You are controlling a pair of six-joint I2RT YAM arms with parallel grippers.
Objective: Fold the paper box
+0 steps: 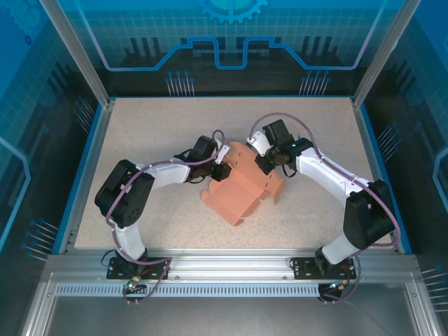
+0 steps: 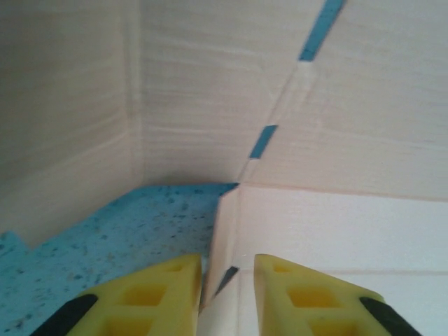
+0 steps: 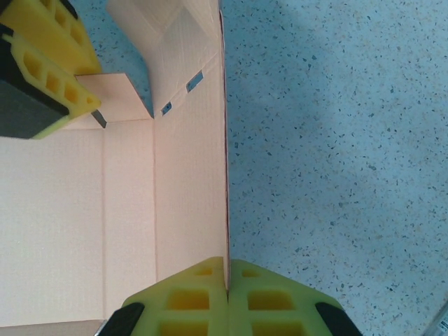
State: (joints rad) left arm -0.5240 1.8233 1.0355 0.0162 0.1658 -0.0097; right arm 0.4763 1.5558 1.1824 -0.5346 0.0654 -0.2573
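- Seen from above, the fingertips of the left pincer (image 1: 220, 170) and the right pincer (image 1: 269, 163) are hidden by the pincers' own dark bodies. These also cover parts of the far edge of the paper box (image 1: 241, 190).
- In the left wrist view the card is blurred and runs off the top, left and right edges.
- There the yellow fingers (image 2: 164, 294) are cut by the bottom edge. Whether they press the upright flap between them cannot be told.
- In the right wrist view the box runs off the left and top edges. The bottom edge cuts the right fingers (image 3: 185, 301).
- The card hides much of the counter (image 2: 105, 231).
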